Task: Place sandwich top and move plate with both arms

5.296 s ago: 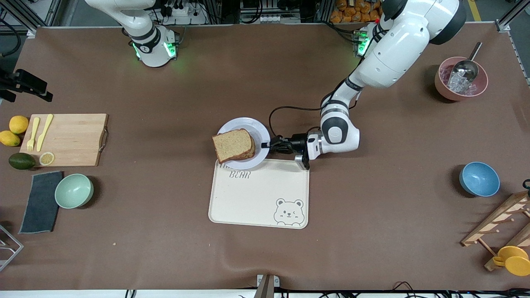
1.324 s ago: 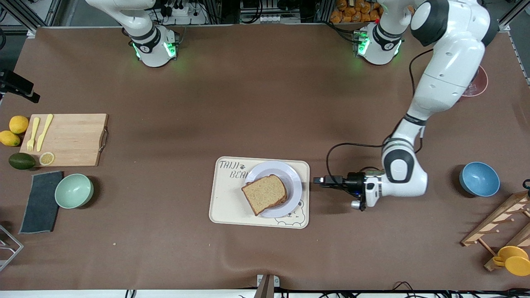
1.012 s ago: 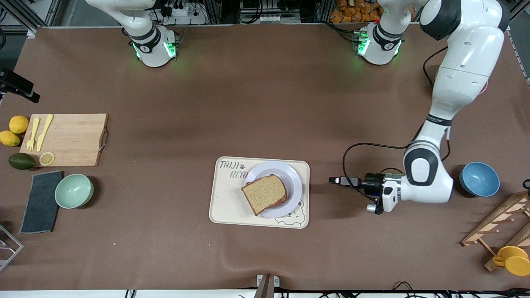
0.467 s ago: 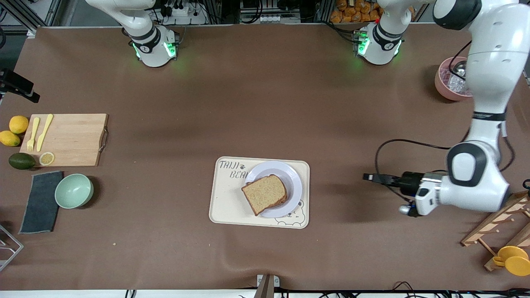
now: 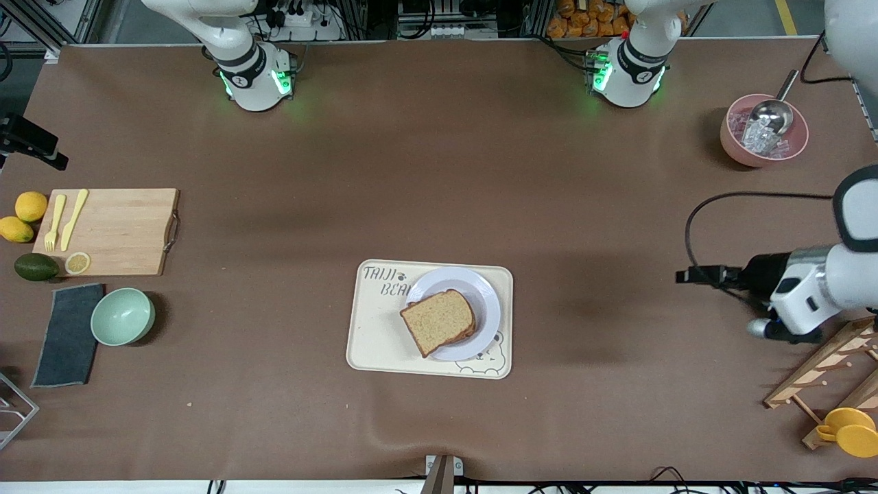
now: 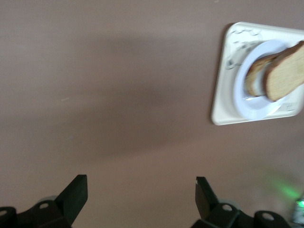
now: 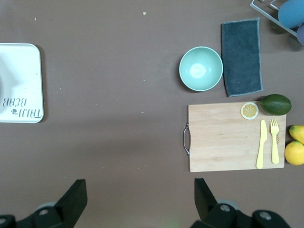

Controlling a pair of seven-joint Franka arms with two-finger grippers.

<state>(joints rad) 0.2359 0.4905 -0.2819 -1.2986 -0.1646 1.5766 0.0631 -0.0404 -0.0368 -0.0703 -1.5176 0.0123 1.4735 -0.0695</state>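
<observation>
The sandwich top (image 5: 439, 321), a speckled brown slice, lies on the stacked sandwich on the pale plate (image 5: 482, 295). The plate sits on the cream bear tray (image 5: 381, 346). My left gripper (image 5: 689, 276) is open and empty over bare table between the tray and the wooden rack, well apart from the plate. The left wrist view shows its open gripper (image 6: 141, 194), with the tray (image 6: 219, 107), plate (image 6: 241, 97) and bread (image 6: 285, 71) farther off. My right gripper (image 7: 141, 194) is open and empty, high over bare table; its fingers are just inside the edge of the front view.
A pink bowl with a scoop (image 5: 763, 134) and a wooden rack (image 5: 823, 370) with a yellow cup (image 5: 847, 431) stand at the left arm's end. A cutting board (image 5: 110, 232), green bowl (image 5: 123, 315) and dark cloth (image 5: 68, 335) lie at the right arm's end.
The plate with the sandwich went from beside the tray onto it. My left gripper let go of the rim and has drawn away toward the left arm's end of the table.
</observation>
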